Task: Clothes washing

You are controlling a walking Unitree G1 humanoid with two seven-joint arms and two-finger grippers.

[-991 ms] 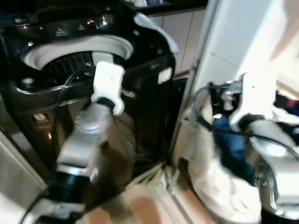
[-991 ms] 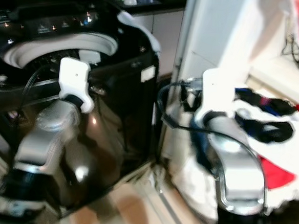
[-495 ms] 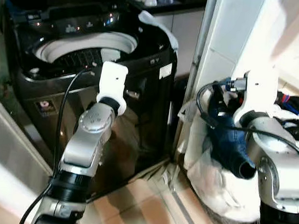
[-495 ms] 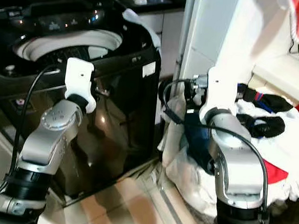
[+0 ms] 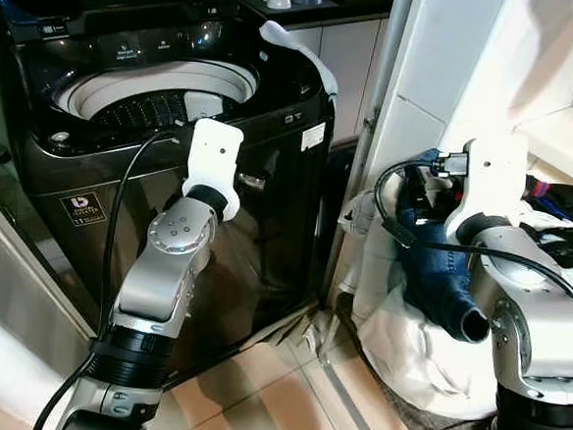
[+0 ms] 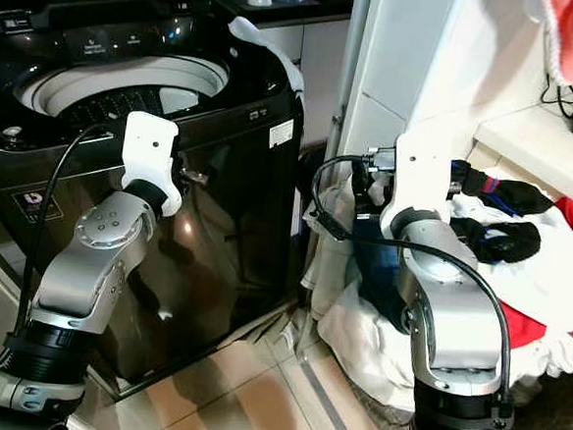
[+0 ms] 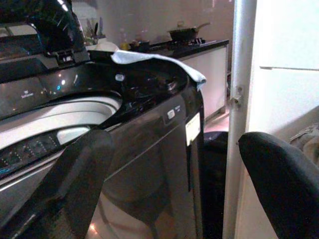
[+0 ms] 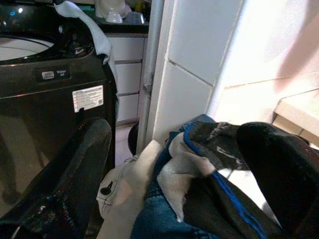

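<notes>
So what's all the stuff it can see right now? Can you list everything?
washer: one, glossy black, lid up, in front of the robot on its left
drum: one, white rim, dark inside, open at the washer's top
cloth: one, pale, draped over the washer's back right corner
laundry pile: one, mixed white, red, black and blue clothes, low on the right
jeans: one, blue denim, on the near side of the pile
wall panel: one, white, between washer and pile
floor: beige tiles, below
left gripper: open, held up before the washer's front
right gripper: open, over the jeans
</notes>
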